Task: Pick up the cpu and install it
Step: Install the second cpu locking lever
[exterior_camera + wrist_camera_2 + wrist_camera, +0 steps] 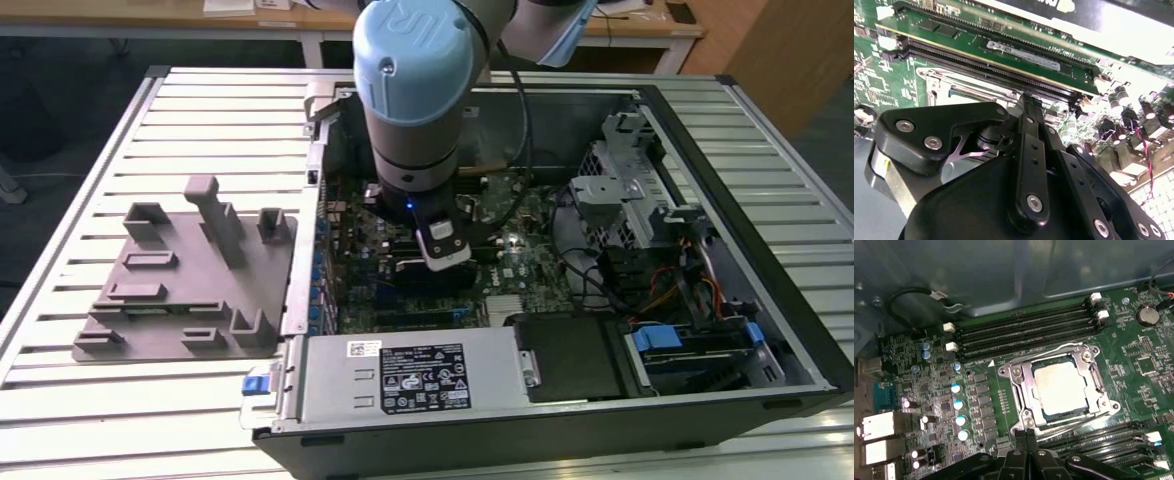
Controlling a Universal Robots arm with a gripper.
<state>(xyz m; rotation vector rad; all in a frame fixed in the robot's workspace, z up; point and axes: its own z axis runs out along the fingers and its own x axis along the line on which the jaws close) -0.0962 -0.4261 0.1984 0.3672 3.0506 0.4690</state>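
Black fingers point(1026, 437) pressed together, square silvery cpu point(1060, 389) (socketed)

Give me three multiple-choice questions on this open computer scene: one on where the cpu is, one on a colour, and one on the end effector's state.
1. Where is the cpu?
A. In the motherboard socket
B. On the fixture plate
C. Between the end effector's fingers

2. What colour is the fixture plate beside the computer case?
A. Red
B. Grey
C. Yellow

3. How is the end effector?
A. Wide open
B. Shut on the cpu
C. Shut, holding nothing

Answers:
1 A: in the first wrist view the cpu lies inside the metal socket frame.
2 B: the fixture plate on the table at the exterior view's left is grey.
3 C: in the first wrist view the end effector has its fingertips together, apart from the cpu.
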